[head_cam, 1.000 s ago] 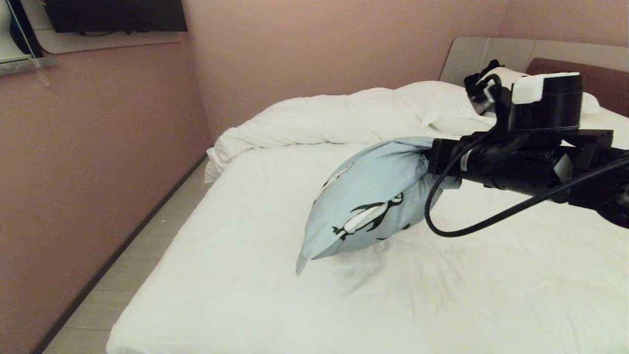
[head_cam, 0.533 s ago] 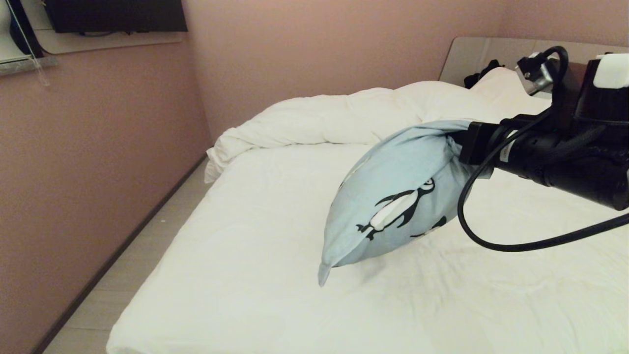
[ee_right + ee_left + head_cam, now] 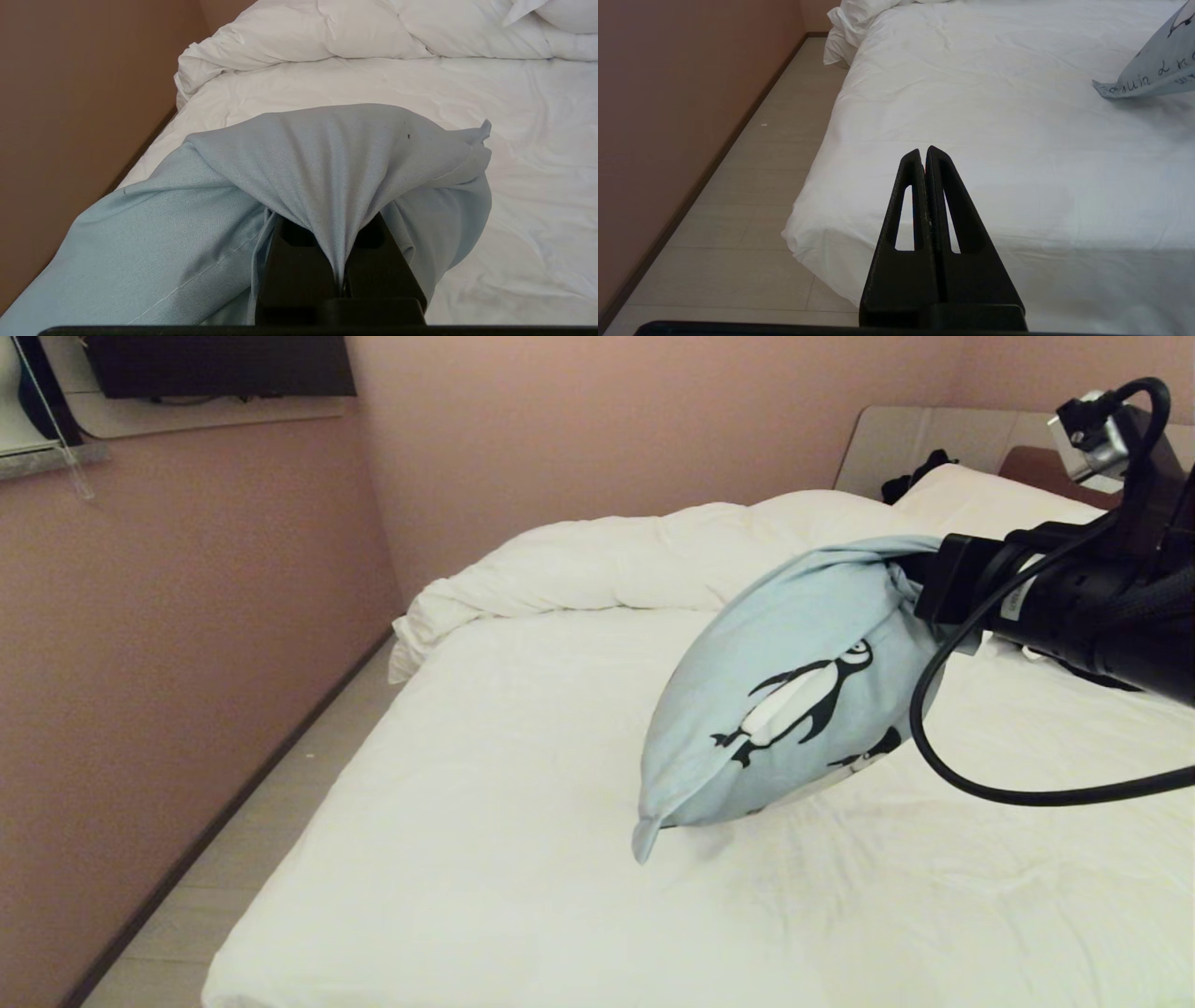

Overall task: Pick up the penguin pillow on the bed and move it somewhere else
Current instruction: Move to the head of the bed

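The light blue penguin pillow [image 3: 784, 691] hangs tilted over the middle of the bed [image 3: 485, 784]. Its upper corner is bunched up in my right gripper [image 3: 920, 583], which reaches in from the right and is shut on the fabric. In the right wrist view the cloth [image 3: 317, 154] drapes over the right gripper [image 3: 337, 233] and hides its fingertips. The pillow's lowest corner [image 3: 1104, 87] is at the sheet; I cannot tell whether it touches. My left gripper [image 3: 923, 151] is shut and empty, parked low by the bed's near left corner.
A rumpled white duvet [image 3: 607, 565] lies along the far side of the bed, with a white pillow [image 3: 980, 499] and a black object [image 3: 910, 476] by the headboard [image 3: 1036, 457]. A pink wall and a narrow strip of floor [image 3: 243, 859] run along the left.
My right arm has drawn back to the right and risen a little, carrying the pillow rightward across the bed. The left gripper has not moved.
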`<state>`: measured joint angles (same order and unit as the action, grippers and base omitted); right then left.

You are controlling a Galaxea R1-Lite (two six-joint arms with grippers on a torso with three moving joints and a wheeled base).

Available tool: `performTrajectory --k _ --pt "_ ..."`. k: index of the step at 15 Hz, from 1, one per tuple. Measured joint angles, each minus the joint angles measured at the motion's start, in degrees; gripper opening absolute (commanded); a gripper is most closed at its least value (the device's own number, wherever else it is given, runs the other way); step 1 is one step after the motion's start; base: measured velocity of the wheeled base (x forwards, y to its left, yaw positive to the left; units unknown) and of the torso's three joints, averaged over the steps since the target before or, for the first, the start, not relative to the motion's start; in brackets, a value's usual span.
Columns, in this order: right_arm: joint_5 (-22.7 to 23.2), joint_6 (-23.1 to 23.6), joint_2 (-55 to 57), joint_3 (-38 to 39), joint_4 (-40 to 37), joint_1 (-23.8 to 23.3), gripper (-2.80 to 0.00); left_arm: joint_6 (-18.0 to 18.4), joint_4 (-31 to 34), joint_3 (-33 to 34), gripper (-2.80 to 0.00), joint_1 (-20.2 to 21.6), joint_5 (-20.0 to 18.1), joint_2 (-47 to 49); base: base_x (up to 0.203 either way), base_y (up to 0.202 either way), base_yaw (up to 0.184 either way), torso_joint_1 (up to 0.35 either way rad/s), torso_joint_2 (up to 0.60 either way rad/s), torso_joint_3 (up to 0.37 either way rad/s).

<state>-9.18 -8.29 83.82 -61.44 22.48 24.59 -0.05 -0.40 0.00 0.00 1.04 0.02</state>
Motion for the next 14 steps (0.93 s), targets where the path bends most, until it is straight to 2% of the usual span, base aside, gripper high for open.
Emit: performTrajectory --k 3,5,14 --pt "0.01 -0.09 0.20 0.28 -0.08 0.00 -2.80 -0.02 -0.01 0.00 -2.80 0.00 0.00 0.00 0.000 0.000 0.000 0.000 0.00 0.000" --pt "-0.01 -0.11 0.22 0.28 0.01 -0.06 -2.80 0.00 -0.01 0.00 -2.80 -0.05 0.00 0.00 0.004 -0.104 0.008 0.001 0.01 0.001" --pt "0.01 -0.09 0.18 0.72 -0.03 -0.15 -2.80 -0.11 0.00 0.00 -2.80 0.00 0.00 0.00 0.000 -0.192 -0.001 0.002 0.00 0.004"
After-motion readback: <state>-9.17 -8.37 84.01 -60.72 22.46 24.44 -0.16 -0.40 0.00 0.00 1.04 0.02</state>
